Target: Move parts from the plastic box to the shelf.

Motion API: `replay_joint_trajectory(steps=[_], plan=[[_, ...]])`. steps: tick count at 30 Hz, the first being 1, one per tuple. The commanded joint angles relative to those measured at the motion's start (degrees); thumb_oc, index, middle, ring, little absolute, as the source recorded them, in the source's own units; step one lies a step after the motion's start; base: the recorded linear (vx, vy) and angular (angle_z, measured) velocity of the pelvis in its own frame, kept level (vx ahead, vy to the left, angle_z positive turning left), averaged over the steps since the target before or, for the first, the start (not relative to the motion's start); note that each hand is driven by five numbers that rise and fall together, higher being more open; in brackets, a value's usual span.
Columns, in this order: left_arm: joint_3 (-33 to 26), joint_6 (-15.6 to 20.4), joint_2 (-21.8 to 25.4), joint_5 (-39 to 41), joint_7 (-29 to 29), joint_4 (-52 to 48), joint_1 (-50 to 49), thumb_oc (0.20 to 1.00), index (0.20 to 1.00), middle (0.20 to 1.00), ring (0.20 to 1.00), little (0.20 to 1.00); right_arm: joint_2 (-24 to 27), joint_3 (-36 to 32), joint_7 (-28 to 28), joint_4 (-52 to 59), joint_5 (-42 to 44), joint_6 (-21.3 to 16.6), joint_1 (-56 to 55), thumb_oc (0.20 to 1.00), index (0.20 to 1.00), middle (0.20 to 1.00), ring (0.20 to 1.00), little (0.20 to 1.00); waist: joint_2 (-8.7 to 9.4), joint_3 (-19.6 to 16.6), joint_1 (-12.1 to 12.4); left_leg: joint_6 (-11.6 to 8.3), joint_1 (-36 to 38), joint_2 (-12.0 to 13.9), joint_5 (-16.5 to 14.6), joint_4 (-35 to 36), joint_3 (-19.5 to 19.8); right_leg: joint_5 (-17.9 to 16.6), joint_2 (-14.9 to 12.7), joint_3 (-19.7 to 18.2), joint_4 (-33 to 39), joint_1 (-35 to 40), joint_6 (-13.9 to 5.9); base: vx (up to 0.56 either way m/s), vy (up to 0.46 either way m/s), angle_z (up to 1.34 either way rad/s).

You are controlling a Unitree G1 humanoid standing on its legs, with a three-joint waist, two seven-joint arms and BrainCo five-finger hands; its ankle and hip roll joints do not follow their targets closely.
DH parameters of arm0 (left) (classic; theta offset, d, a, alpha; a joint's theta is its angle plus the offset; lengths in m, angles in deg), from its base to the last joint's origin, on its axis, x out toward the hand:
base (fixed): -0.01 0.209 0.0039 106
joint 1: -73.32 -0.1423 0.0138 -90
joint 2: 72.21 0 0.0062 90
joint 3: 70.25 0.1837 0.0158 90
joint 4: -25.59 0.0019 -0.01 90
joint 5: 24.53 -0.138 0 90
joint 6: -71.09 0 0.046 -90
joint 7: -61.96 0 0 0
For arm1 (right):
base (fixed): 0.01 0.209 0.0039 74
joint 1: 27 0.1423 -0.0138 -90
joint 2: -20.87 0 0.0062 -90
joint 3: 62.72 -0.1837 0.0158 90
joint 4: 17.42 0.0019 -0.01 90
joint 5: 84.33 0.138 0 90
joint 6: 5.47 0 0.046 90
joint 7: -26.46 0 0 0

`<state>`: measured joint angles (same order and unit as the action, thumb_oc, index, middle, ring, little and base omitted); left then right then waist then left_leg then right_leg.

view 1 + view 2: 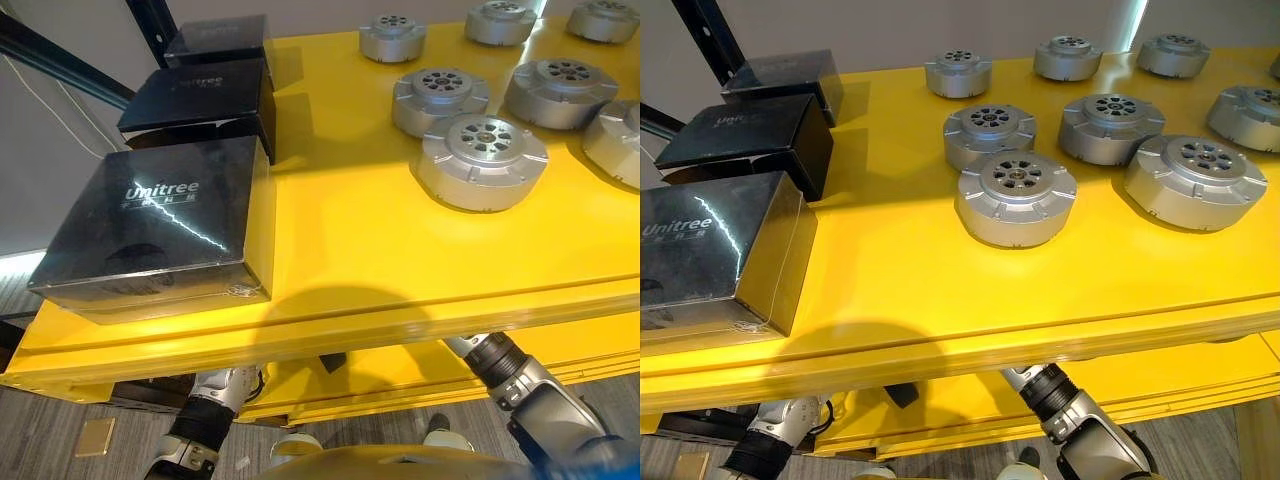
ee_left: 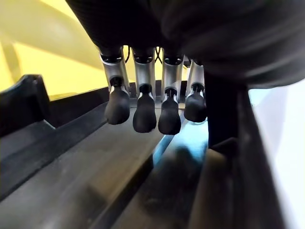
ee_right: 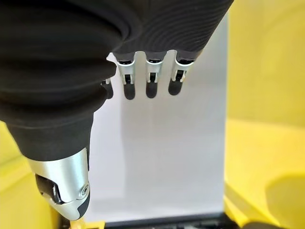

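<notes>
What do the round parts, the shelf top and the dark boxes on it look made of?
Round parts: probably cast or machined metal, matte silver-grey with crisp ribs and bored holes. Shelf top: likely painted metal, glossy yellow with soft reflections. Dark boxes: seemingly black cardboard under clear film, judging by mirror-like glare.

A yellow shelf (image 1: 940,290) is seen above both hands; silver parts (image 1: 1016,197) are laid on it, and three black boxes (image 1: 160,225) toward the left hand's side.
</notes>
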<state>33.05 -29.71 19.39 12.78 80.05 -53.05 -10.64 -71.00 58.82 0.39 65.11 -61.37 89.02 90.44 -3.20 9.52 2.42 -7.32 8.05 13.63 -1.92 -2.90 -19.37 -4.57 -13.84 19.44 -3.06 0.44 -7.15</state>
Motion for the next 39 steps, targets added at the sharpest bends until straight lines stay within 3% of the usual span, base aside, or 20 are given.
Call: replay_joint_trajectory(steps=[1,5,10,17,18,19,21,22,32,39], plan=[[-0.4,3.3,1.8,-5.2,2.0,-1.2,5.9,0.2,0.2,0.2,0.2,0.2,-2.5,-2.0,0.5,5.2,-4.8,-4.6,7.0,1.0,1.0,1.0,1.0,1.0,1.87,0.8,-0.3,2.84,-2.9,0.5,0.1,-4.7,-3.1,6.2,-3.4,1.5,-4.7,4.2,-0.15,0.0,0.0,0.0],[-0.7,3.0,2.2,-9.5,2.7,0.7,6.9,0.2,0.2,0.2,0.2,0.2,-2.1,-1.8,1.8,6.7,-4.1,-4.9,7.1,1.0,1.0,1.0,1.0,1.0,1.88,0.7,-0.5,2.88,-2.7,0.5,0.0,-4.7,-3.1,6.3,-3.4,1.2,-4.6,4.2,-0.2,0.0,-0.01,0.0],[-2.6,1.8,5.3,-22.7,3.6,2.9,8.0,0.2,0.2,0.2,0.2,0.2,-1.7,-0.6,3.4,9.7,-2.3,-4.6,6.7,1.0,1.0,1.0,1.0,1.0,1.5,0.5,-0.7,2.65,-2.4,0.9,0.2,-4.5,-3.1,6.6,-3.5,1.0,-4.8,4.2,-0.32,0.0,-0.024,-0.03],[-1.6,0.6,8.6,-30.0,1.9,7.6,10.2,0.2,0.2,0.2,0.2,0.2,-2.1,1.2,4.1,12.3,-3.3,-3.8,6.5,1.0,1.0,1.0,1.0,1.0,1.12,-0.2,-1.3,2.79,-1.8,1.0,0.2,-4.1,-3.2,7.1,-3.5,0.4,-5.3,4.2,-0.4,0.01,-0.009,-0.02],[-1.3,0.4,8.6,-30.3,1.4,8.1,10.5,0.26,0.26,0.26,0.26,0.26,-2.2,1.3,4.1,12.6,-3.2,-3.4,6.5,1.0,1.0,1.0,1.0,1.0,1.1,-0.2,-1.4,2.81,-1.8,1.0,0.2,-4.1,-3.2,7.1,-3.5,0.3,-5.4,4.1,-0.41,0.0,0.0,0.0],[-0.8,0.1,8.7,-30.3,0.4,8.8,10.9,0.416,0.416,0.416,0.416,0.416,-2.2,1.4,3.9,13.0,-2.5,-2.8,6.6,1.0,1.0,1.0,1.0,1.0,1.11,-0.2,-1.6,2.81,-1.8,1.0,0.1,-4.1,-3.3,7.1,-3.5,0.1,-5.5,4.0,-0.41,0.0,0.0,0.0],[0.6,-1.5,8.6,-32.2,-1.8,9.6,11.8,0.633,0.633,0.633,0.633,0.633,-2.5,1.3,4.4,12.9,-2.8,-2.4,6.9,1.0,1.0,1.0,1.0,1.0,1.03,-0.3,-1.9,2.88,-1.9,1.1,0.2,-4.0,-3.4,6.9,-3.3,-0.2,-5.3,3.6,-0.38,0.0,-0.017,-0.04],[2.2,-2.3,8.6,-32.4,-3.1,10.0,12.5,1.0,1.0,1.0,1.0,1.0,-2.5,1.3,4.4,13.1,-2.9,-1.8,7.2,1.0,1.0,1.0,1.0,1.0,1.0,-0.3,-2.1,2.91,-2.0,1.1,0.1,-4.1,-3.5,6.9,-3.3,-0.5,-5.3,3.5,-0.4,0.01,-0.017,-0.06],[7.3,-2.2,5.8,-27.7,-3.9,11.4,13.8,1.0,1.0,1.0,1.0,1.0,-2.0,0.5,4.6,13.4,-3.0,-0.5,7.1,1.0,1.0,1.0,1.0,1.0,1.0,0.1,-3.4,3.03,-2.0,1.2,-0.3,-4.4,-3.7,7.1,-3.0,-2.2,-5.7,2.9,-0.47,0.01,-0.002,-0.06],[7.8,1.7,2.7,-23.6,-1.0,9.6,13.8,1.0,1.0,1.0,1.0,1.0,-1.8,-0.6,4.5,13.1,-5.7,-2.4,6.5,1.0,1.0,1.0,1.0,1.0,1.57,0.2,-3.7,2.93,-1.8,1.3,-0.5,-4.5,-3.6,7.3,-2.7,-2.4,-5.8,3.2,-0.25,0.0,0.0,0.0]])
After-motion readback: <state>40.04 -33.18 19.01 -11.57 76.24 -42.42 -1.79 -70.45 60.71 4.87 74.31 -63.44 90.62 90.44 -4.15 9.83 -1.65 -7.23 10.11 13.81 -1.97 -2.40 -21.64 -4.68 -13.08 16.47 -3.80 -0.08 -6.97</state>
